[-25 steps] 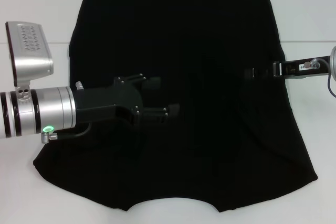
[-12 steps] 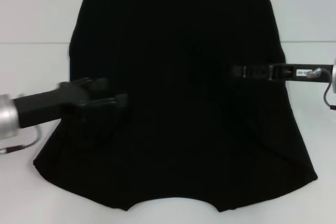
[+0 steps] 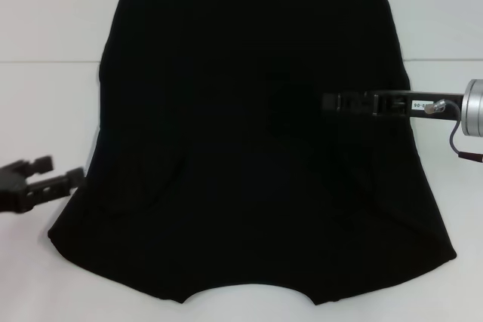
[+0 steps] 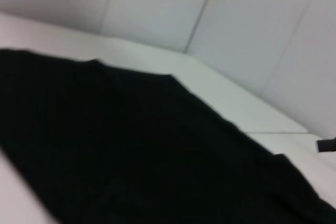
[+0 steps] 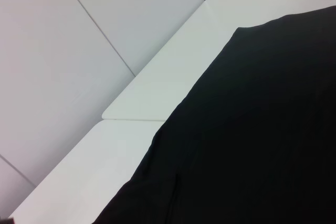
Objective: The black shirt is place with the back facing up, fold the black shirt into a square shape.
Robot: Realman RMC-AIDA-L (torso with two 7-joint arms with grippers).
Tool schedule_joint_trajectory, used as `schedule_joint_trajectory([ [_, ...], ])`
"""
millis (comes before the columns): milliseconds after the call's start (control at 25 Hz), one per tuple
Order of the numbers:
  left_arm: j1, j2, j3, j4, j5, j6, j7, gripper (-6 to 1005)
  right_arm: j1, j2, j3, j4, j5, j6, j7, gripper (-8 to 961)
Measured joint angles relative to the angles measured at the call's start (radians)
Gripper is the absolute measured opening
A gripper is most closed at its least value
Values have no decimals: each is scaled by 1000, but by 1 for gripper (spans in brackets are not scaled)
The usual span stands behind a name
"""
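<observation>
The black shirt (image 3: 249, 141) lies flat on the white table (image 3: 45, 20), plain side up, with both sides folded in and its curved edge nearest me. It also fills much of the left wrist view (image 4: 131, 150) and the right wrist view (image 5: 257, 129). My left gripper (image 3: 57, 170) is open and empty, low at the far left, just off the shirt's left edge. My right gripper (image 3: 332, 102) reaches in from the right over the shirt's right half, seen edge-on against the black cloth.
The white table shows bare on both sides of the shirt, with a seam (image 3: 45, 62) running across it. White wall panels (image 5: 79, 35) stand behind the table.
My left arm has drawn back to the left, from over the shirt's middle to beyond its left edge. My right gripper has pushed further left over the shirt.
</observation>
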Motion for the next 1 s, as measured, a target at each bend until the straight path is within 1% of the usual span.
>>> schedule_joint_trajectory([
  [160,3,4,-39,12,89,2,-37,883,3,1,3,0,1,3,1,646],
  [400,-1,5,-48,10,197,-20,-49,863,4,0,7,1,1,3,4,647],
  [520,-3,3,-47,7,211,-35,-51,853,3,0,8,1,1,3,5,647],
  [680,-6,-1,-37,-16,231,-94,-56,839,-3,0,8,1,1,-3,6,647],
  [1000,-16,-3,-22,-44,253,-110,-55,813,-7,0,8,1,1,-5,7,647],
])
